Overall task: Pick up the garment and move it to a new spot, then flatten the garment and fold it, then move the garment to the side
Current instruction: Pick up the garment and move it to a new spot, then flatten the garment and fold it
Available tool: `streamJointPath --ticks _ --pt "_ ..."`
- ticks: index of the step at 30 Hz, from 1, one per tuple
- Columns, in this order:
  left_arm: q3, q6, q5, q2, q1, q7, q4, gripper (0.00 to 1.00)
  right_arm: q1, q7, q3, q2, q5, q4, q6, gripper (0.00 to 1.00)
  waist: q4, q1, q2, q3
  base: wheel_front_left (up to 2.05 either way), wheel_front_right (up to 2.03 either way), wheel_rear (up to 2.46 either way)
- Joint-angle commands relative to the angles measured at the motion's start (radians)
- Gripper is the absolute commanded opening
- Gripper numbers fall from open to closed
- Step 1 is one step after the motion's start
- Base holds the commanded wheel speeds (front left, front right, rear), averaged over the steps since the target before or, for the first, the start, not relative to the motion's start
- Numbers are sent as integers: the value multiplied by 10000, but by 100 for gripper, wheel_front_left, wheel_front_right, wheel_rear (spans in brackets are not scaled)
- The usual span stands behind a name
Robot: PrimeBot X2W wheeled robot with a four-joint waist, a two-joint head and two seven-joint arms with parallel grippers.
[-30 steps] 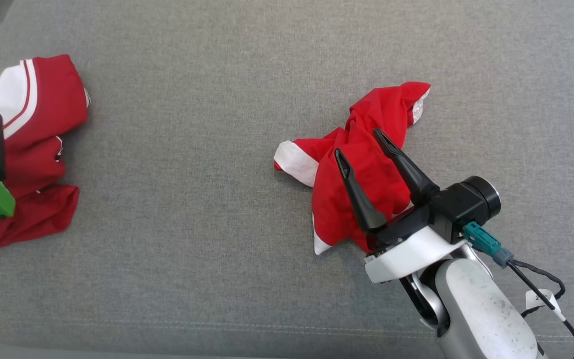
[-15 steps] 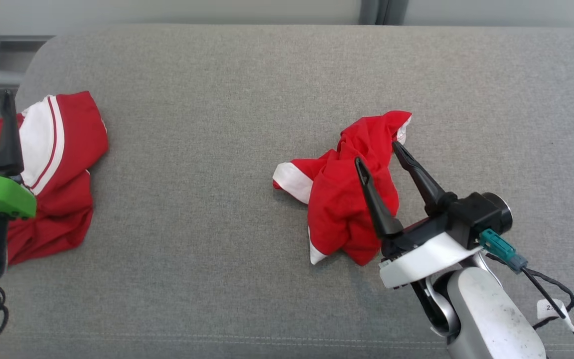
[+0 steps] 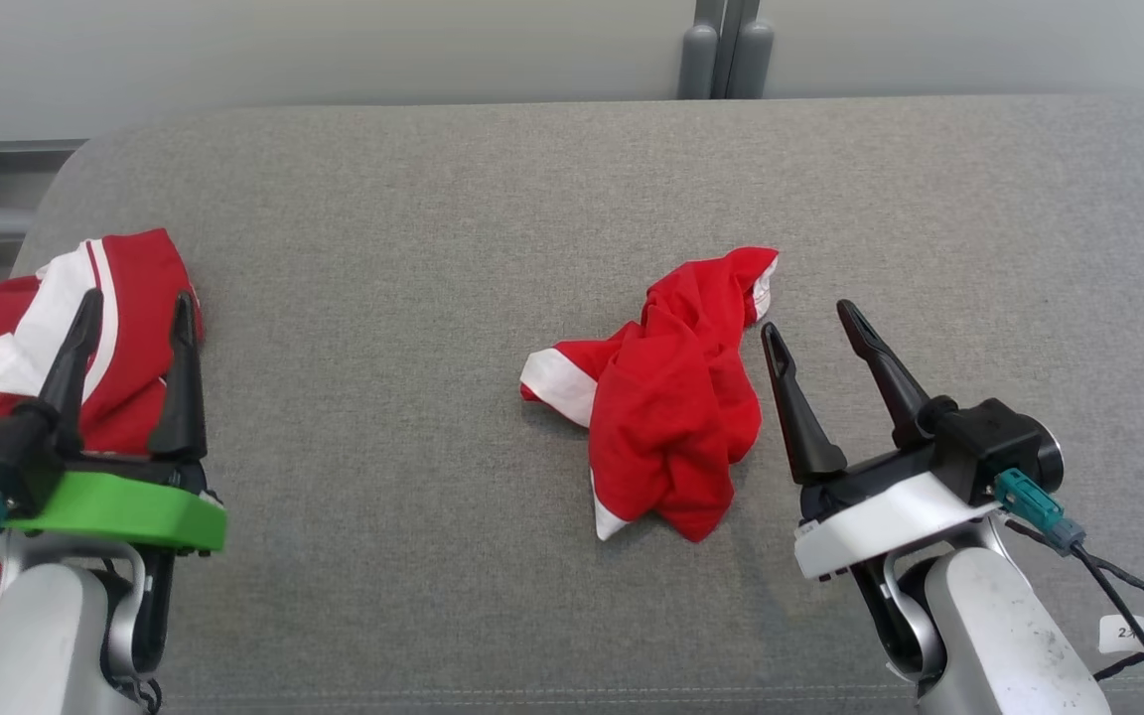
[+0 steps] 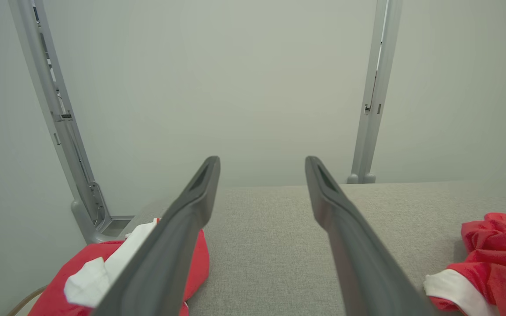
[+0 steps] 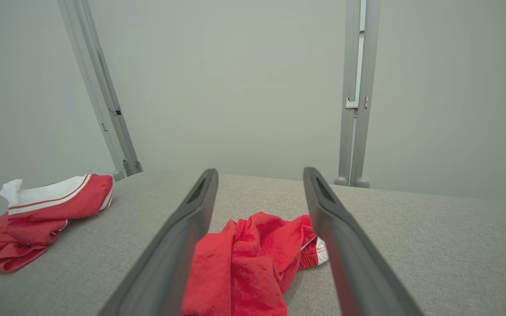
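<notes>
A crumpled red garment [image 3: 671, 427] with white trim lies bunched in the middle of the grey cushioned surface [image 3: 383, 298]. My right gripper [image 3: 807, 320] stands open just to its right, apart from it, with nothing between its fingers. In the right wrist view the garment [image 5: 253, 254] lies low between the spread fingers of the right gripper [image 5: 260, 172]. My left gripper [image 3: 135, 303] is open too, at the lower left, far from the garment. The left wrist view has the left gripper [image 4: 262, 160] pointing at the wall, with the garment [image 4: 490, 254] at the right edge.
A second red-and-white garment [image 3: 145, 263] lies heaped at the surface's left end, behind my left fingers, seen too as a red-and-white heap [image 5: 46, 210] in the right wrist view. Grey posts [image 3: 721, 50] and a pale wall stand behind the far edge.
The head camera has tilted up, bringing the wall into view. My right gripper has drawn back off the garment to its right side. My left gripper has come fully into view.
</notes>
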Motion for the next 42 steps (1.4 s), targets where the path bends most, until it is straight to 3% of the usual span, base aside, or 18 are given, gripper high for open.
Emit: streamJointPath --ticks 1,8,23,33,42 --pt "82 93 244 -227 416 -17 -235 100 176 -9 -73 -32 -60 64 -1 100 -241 0 0 -191 0 0 0" --pt "377 218 777 -894 1465 -17 -748 100 415 88 -232 -32 -113 206 -3 100 -741 0 0 -437 0 0 0" --pt "662 -329 1424 -2381 2450 -17 -435 100 1091 302 -944 -31 -283 212 -1 100 -1236 0 0 -666 0 0 0" --pt "932 -622 1876 -2670 2359 -17 -175 100 1119 278 -994 -33 -126 141 -3 100 -1285 0 0 -644 0 0 0" --pt "-81 -948 1643 -2380 960 -17 1012 100 707 190 -528 -34 62 207 -3 100 -1707 0 0 -198 0 0 0"
